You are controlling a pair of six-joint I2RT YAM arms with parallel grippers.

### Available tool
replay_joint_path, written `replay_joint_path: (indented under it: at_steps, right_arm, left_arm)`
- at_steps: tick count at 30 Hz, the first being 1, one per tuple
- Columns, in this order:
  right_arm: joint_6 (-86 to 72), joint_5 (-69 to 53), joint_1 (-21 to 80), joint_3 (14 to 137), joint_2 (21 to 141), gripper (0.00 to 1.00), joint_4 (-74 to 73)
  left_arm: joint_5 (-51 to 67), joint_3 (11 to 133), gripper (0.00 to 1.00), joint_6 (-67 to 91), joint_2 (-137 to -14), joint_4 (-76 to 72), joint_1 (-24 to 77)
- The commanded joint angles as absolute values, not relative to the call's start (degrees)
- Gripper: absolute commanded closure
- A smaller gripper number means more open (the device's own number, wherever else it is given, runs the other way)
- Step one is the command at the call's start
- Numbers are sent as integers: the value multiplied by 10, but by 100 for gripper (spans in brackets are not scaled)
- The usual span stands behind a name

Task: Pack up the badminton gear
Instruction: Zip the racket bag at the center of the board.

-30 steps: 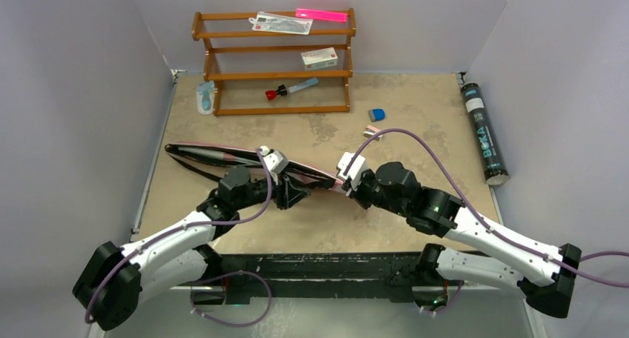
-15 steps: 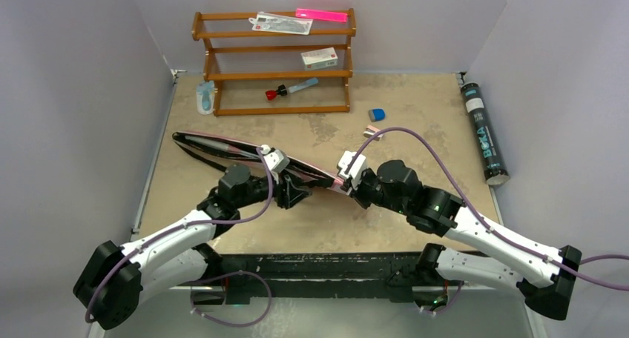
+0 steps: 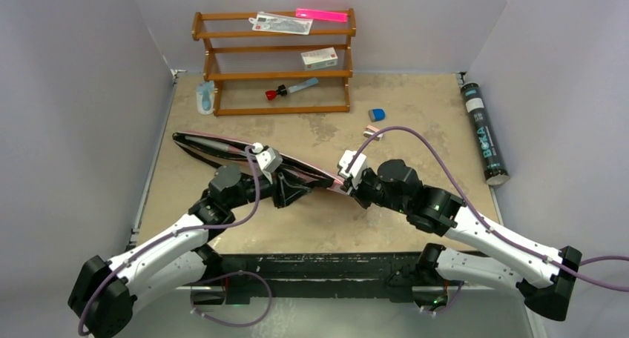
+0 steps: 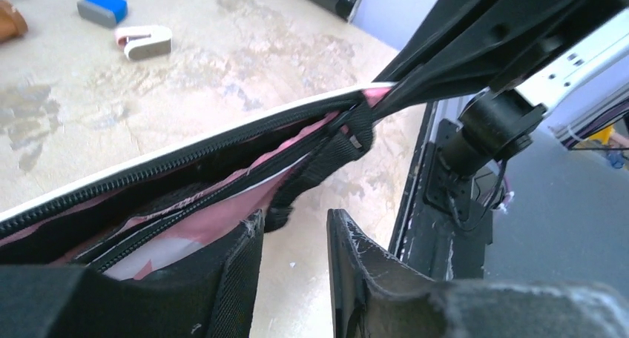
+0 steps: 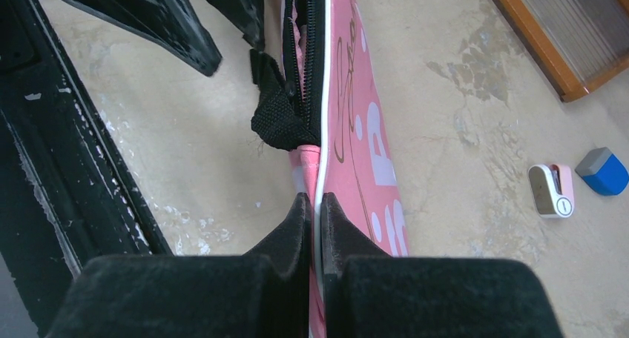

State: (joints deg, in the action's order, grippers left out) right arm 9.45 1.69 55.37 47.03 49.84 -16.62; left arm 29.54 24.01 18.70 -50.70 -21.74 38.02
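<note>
The pink bag (image 3: 215,147) lay on the table (image 3: 415,108) a little toward 9 o'clock of centre. Its long axis ran from about 10 o'clock, where the far end pointed at the left wall, down to about 4 o'clock, where the near end met the right arm. The right gripper (image 5: 312,201) had its fingers pressed together on the white-piped edge of that near end. This was probably to anchor the bag and draw the fabric taut so the mouth would not bunch. The lettered pink face stood on edge in the right wrist view, so the bag seemed pulled up onto its side there. The left gripper (image 4: 293,219) sat against the bag's open side with its jaws spread and bare tabletop showing between them, gripping nothing. A black webbing tab (image 4: 326,156) at the end of the zipper (image 4: 185,156) hung just beyond its fingertips, which suggested it was lining up to take the tab or the slider. The zipper gaped, showing pink lining, and whether rackets were inside could not be told. The black tube (image 3: 483,134) lay well apart at 3 o'clock along the right wall, its length running 12 to 6. The wooden rack (image 3: 278,75) stood at 12 o'clock.
</note>
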Motion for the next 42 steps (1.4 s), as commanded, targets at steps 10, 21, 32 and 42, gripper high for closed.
replay_joint_path:
  at_steps: [10, 21, 32, 42]
  right_arm:
    - [85, 1, 547, 503, 483, 100, -130]
    - [86, 1, 547, 501, 475, 100, -133]
    - [89, 1, 547, 506, 483, 100, -126]
    - [81, -27, 546, 514, 502, 100, -108]
  left_arm:
    - [226, 279, 93, 278, -485, -158, 379]
    - [140, 249, 100, 261, -500, -163, 332]
    - [317, 269, 100, 157, -611, -267, 337]
    - [454, 296, 90, 166, -689, -386, 372]
